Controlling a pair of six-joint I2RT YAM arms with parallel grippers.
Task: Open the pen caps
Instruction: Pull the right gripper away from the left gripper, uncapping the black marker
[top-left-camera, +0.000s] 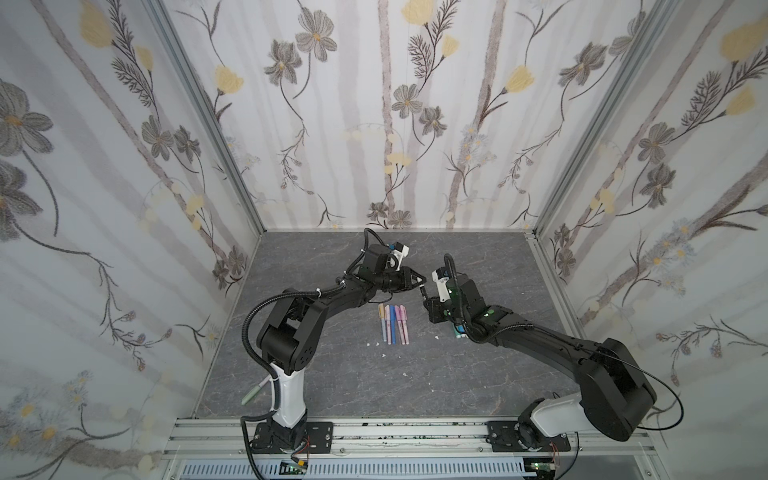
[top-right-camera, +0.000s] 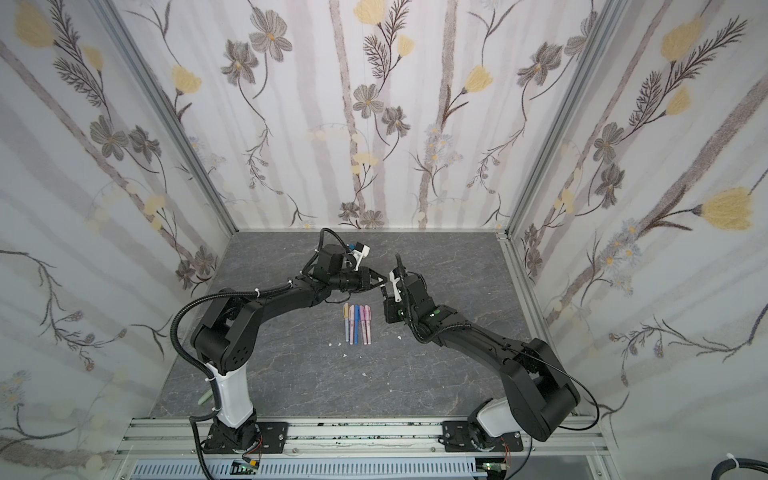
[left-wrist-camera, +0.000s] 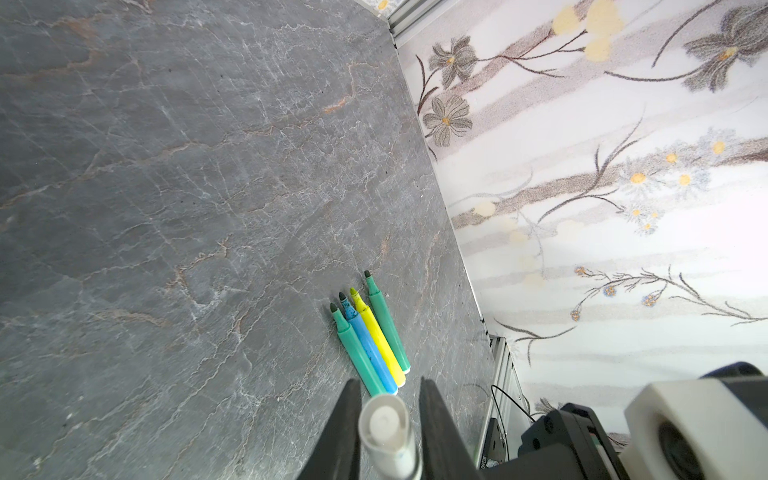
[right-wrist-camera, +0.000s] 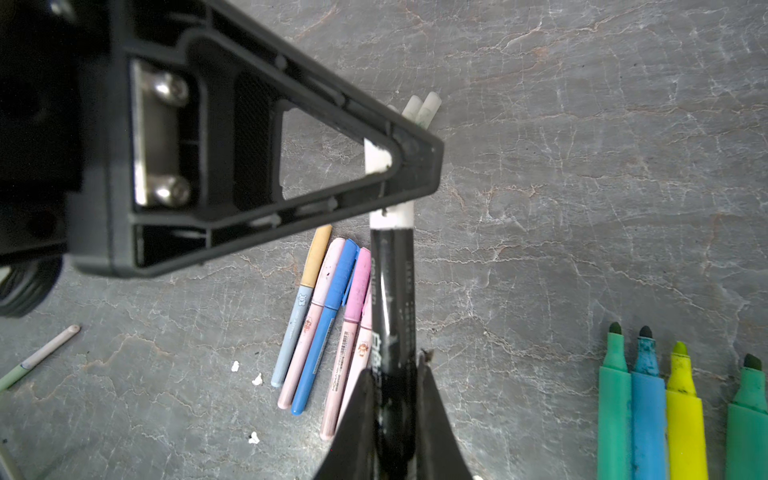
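Right gripper (right-wrist-camera: 395, 370) clamps the black-and-white pen (right-wrist-camera: 392, 291) by its black barrel — its white cap (left-wrist-camera: 384, 424) sits between the jaws of the left gripper (left-wrist-camera: 388, 380); whether they pinch it, I cannot tell.

High top views look down; both close wrist views share the markers (left-wrist-camera: 371, 345).

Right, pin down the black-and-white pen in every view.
Top view: black-and-white pen, a dark stub just beyond the row of thin pens.
Top view: same pen, same spot.
Left wrist: only its white cap, between the left claw's fingers.
Right wrist: black barrel rising from the right claw.
Landmark: that row of thin pens; left wrist lacks it, showing four markers instead.
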